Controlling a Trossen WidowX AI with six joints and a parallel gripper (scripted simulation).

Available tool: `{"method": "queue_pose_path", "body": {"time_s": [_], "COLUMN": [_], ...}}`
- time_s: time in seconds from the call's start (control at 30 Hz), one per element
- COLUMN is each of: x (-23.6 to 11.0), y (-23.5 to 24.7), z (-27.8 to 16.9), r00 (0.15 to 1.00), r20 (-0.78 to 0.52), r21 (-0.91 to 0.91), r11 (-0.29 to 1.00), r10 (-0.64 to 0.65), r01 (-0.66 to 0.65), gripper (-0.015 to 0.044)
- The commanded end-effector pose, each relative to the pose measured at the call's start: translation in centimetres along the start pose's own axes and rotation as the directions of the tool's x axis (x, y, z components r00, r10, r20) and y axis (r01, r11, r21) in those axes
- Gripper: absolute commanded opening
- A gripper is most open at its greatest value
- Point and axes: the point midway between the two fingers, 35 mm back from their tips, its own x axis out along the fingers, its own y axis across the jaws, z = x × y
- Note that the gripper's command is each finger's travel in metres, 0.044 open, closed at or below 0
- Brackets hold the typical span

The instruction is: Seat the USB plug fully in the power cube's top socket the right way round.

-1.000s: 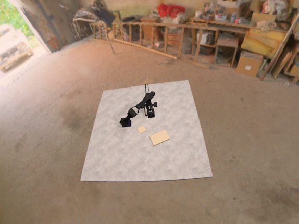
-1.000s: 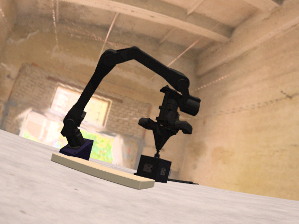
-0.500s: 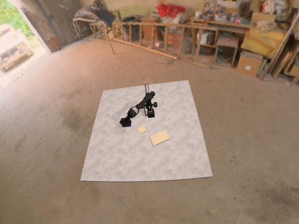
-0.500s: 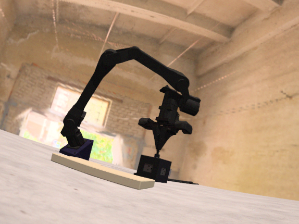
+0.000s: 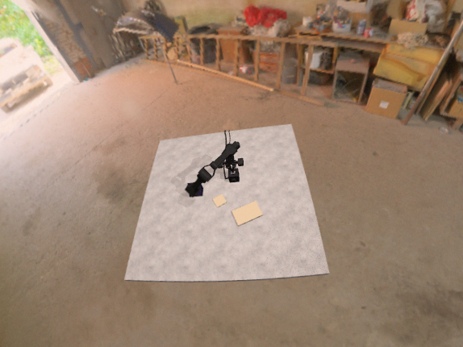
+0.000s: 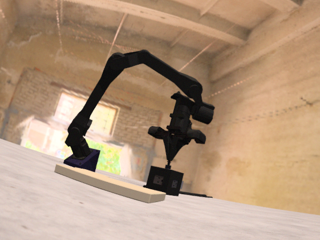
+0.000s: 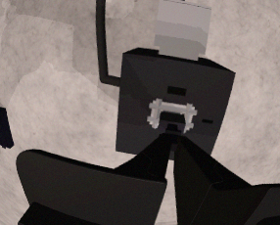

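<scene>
Gripping the plug (image 7: 173, 112) above the cube (image 7: 143, 94): seating not yet complete.
End effector (image 6: 169, 159) is clamped on the plug, which stands proud of the top socket; orientation cannot be told. Seating, release and retreat remain. Cube sits well inside the surface (image 5: 250, 254) edges; two boards (image 5: 247, 213) lie near, with open room above.

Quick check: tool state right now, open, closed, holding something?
Tool: closed on the USB plug, directly above the power cube.
</scene>
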Motion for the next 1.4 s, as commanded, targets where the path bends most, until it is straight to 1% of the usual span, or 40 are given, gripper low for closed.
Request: {"method": "queue_pose_path", "body": {"time_s": [0.0, 0.63, 0.73, 0.77, 1.37], "x": [0.23, 0.23, 0.01, 0.01, 0.02], "y": [-0.09, -0.09, -0.01, -0.01, -0.01], "z": [-0.09, -0.09, 0.01, 0.01, 0.02], "r00": [1.0, 1.0, 1.0, 1.0, 1.0], "r20": [-0.004, -0.004, 0.0, 0.0, 0.0], "r21": [-0.001, -0.001, -0.001, -0.001, -0.001], "r11": [1.0, 1.0, 1.0, 1.0, 1.0], "r10": [0.001, 0.001, -0.001, -0.001, -0.001], "r01": [-0.001, -0.001, 0.001, 0.001, 0.001], "gripper": [0.0, 0.0, 0.0079, 0.0095, 0.0095]}}
